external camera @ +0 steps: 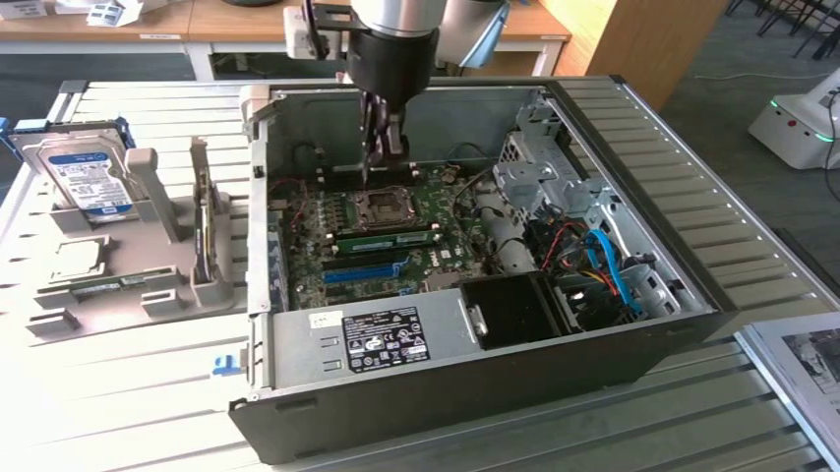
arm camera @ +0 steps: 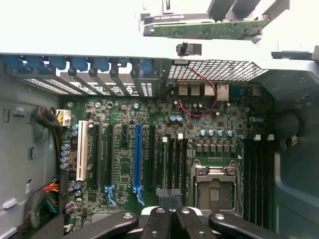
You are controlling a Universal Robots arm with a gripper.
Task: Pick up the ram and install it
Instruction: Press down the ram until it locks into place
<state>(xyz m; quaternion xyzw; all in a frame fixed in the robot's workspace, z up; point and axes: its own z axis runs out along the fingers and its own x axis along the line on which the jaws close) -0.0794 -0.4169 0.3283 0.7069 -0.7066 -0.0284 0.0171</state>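
A long green ram stick (external camera: 388, 239) sits on edge in a slot of the motherboard (external camera: 434, 265), beside the processor socket (external camera: 382, 205), inside the open computer case (external camera: 630, 334). My gripper (external camera: 385, 155) hangs above the board near the case's back wall, shut, with nothing between its fingers. In the wrist view the shut gripper (arm camera: 168, 200) hovers over the black memory slots (arm camera: 174, 159) next to the socket (arm camera: 215, 185). I cannot make out the stick itself there.
To the exterior view's left of the case, a grey holder (external camera: 164, 285) carries a hard drive (external camera: 82, 175), a square silver chip (external camera: 79, 258) and an upright green board (external camera: 200, 234). Cables (external camera: 597, 261) and a drive cage (external camera: 538, 167) crowd the case's other side.
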